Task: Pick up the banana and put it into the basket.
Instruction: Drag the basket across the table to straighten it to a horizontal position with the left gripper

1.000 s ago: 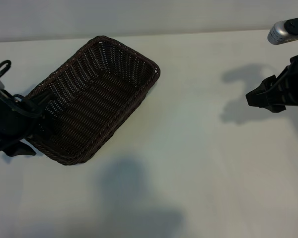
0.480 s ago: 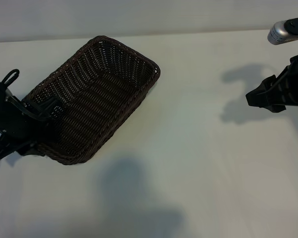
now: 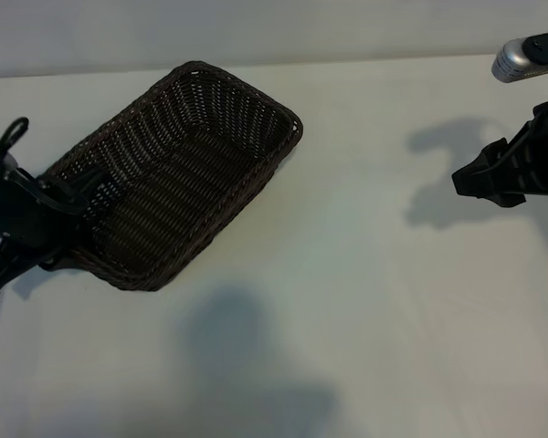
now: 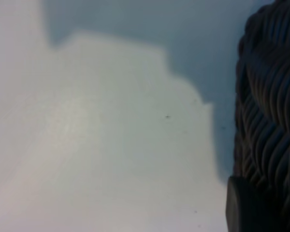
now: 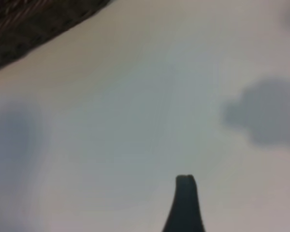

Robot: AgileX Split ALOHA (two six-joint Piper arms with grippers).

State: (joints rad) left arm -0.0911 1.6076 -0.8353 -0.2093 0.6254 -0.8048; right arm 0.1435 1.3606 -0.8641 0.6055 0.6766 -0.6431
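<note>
Basket shifted/rotated on white table, left tool clamped on rim; right tool open.

No bright yellow banana in any view. Left gripper mostly cut off by the exterior view's left edge, its fingers merging darkly with the near end of the dark brown woven wicker basket; gripping the rim. In the left wrist view, only a blurred strip of braided rim, cropped at the edge. Right gripper cropped by the right edge. In the right wrist view, just one dark fingertip, blurred.
</note>
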